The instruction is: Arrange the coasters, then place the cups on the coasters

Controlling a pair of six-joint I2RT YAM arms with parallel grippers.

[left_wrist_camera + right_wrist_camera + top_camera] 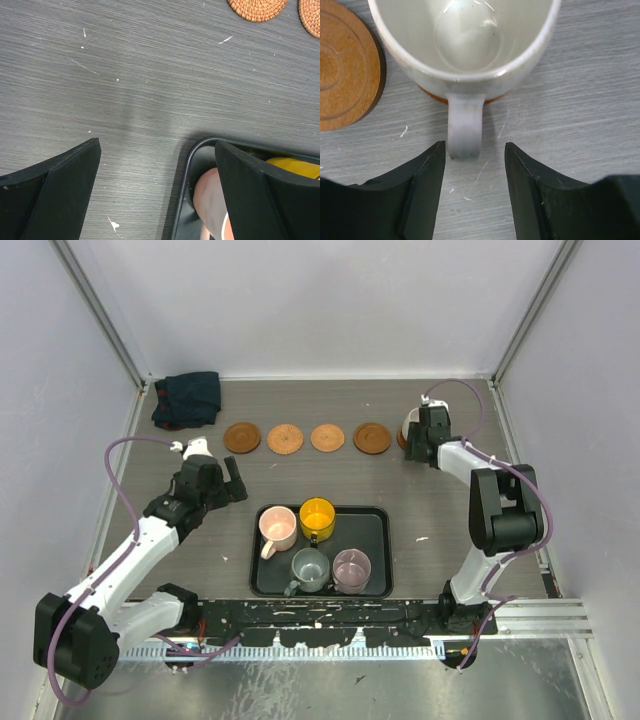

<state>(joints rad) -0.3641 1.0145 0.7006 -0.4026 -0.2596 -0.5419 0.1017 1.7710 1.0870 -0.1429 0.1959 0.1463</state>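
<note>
**Desk:** Where's the right gripper [474, 162] now?

**Me:** I've got it out past the tray's [370, 540] far-right corner, at the end of the coaster row. Its fingers [427, 180] stand apart, one on each side of the cream mug's [470, 45] handle [465, 127]. Bare table shows in both gaps, so I'd call it holding nothing.

**Desk:** And the mug itself?

**Me:** Upright on the fifth coaster [436, 96] (only a brown sliver peeks out from under its base), just beside the next coaster [342, 65] in the row. The handle points straight back at my wrist, its long axis running down the middle of the gap. I think the exit turns on that. If I pull back along that line, nothing gets brushed. If I swing sideways, a finger could catch the handle and twist the mug off centre.

**Desk:** Left side?

**Me:** The left gripper [156, 145] hovers just off the tray's far-left corner, spread wide and empty. The pink mug [210, 200] is the closest cup, inside that corner, with the yellow mug [295, 166] beside it along the far edge. The grey-teal mug [310, 568] and mauve mug [351, 568] sit along the tray's near edge. Four coasters [285, 439] beyond the tray's far edge are bare.

**Desk:** So which arm goes next?

**Me:** My guess is the right, for the next cup, since the left is staying still.
</note>
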